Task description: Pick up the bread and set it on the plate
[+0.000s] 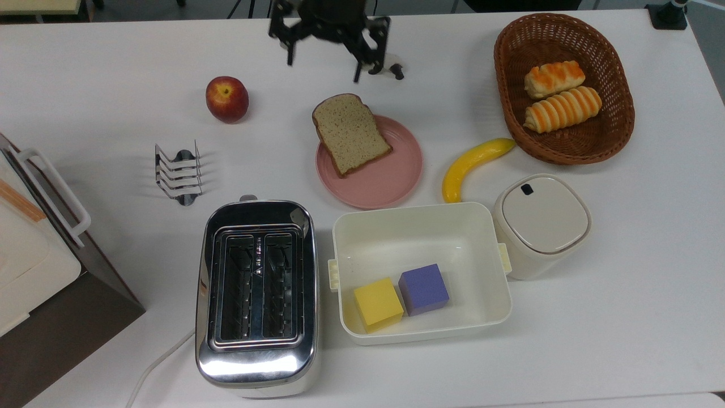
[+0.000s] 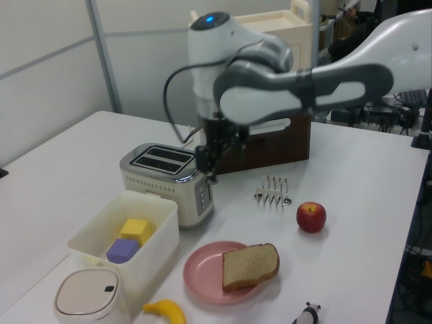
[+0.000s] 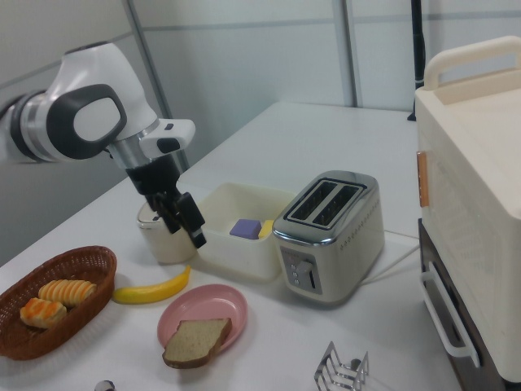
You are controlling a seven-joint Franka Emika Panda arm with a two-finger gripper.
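Bread (image 1: 350,133) on plate (image 1: 391,178); banana (image 1: 473,166) at top view's right.

No lettering, label, brand or number can be read on anything here — not one sign.

My gripper (image 3: 189,221) hangs above the table, off to the side of the plate (image 3: 202,314), clear of it and carrying nothing. The bread (image 3: 196,341) lies flat on the plate's near edge, overhanging the rim onto the table (image 3: 326,147). A banana (image 3: 151,287) lies just beside the plate.
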